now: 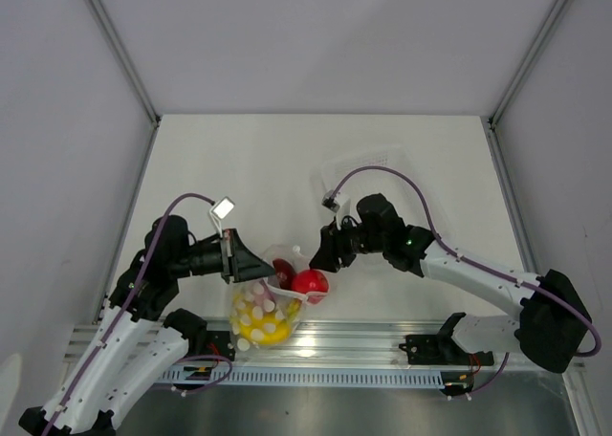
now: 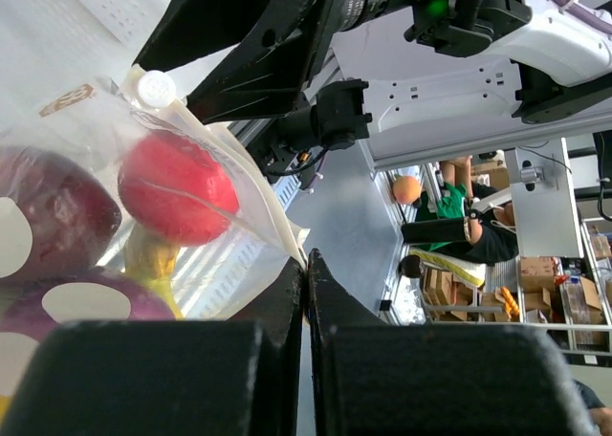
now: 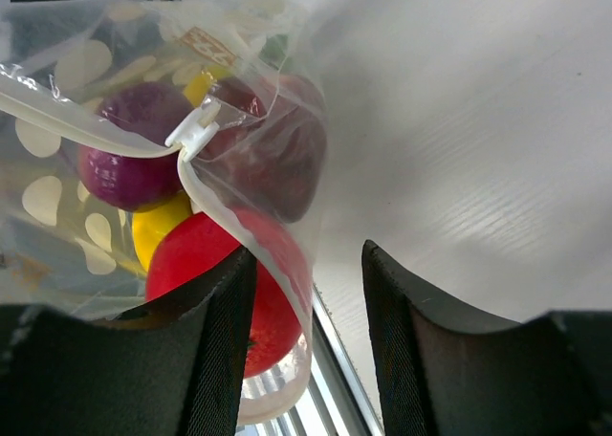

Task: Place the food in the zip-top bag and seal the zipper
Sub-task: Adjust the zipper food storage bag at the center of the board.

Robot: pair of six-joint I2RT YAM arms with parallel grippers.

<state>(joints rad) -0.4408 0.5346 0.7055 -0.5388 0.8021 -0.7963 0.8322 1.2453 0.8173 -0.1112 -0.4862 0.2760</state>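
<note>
Left station: the left gripper (image 2: 306, 269) has its jaws together, clamped on a corner of the zip-top bag (image 1: 265, 312). The left wrist view shows the plastic edge running into the line where the two fingers (image 2: 282, 307) meet.

Centre: the bag sits at the near edge of the table (image 1: 239, 168), between the two grippers, and its clear film is printed with white dots. The food is inside it. The yellow banana bunch (image 1: 263, 331) lies lowest in the overhead view. The purple onion (image 3: 124, 163) and the dark red apple (image 3: 282, 163) press against the film. The red fruit (image 1: 310, 283) sits at the bag's right side, nearest the right arm.

The zipper (image 3: 115, 125) runs from the left edge down between the fingers in the right wrist view and carries a white slider tab (image 3: 196, 130). Past the tab the bag's edges appear to separate. Whether the strip is sealed along its length cannot be told.

Right station: the right gripper (image 3: 308, 254) has its jaws apart and grips nothing. Its left finger (image 3: 225, 340) stands just in front of the bag at the red fruit, and the bag's edge hangs into the gap. The other finger is clear of the plastic.

Far right: a translucent tray (image 1: 378, 163) lies on the table behind the right arm, well apart from the bag.
</note>
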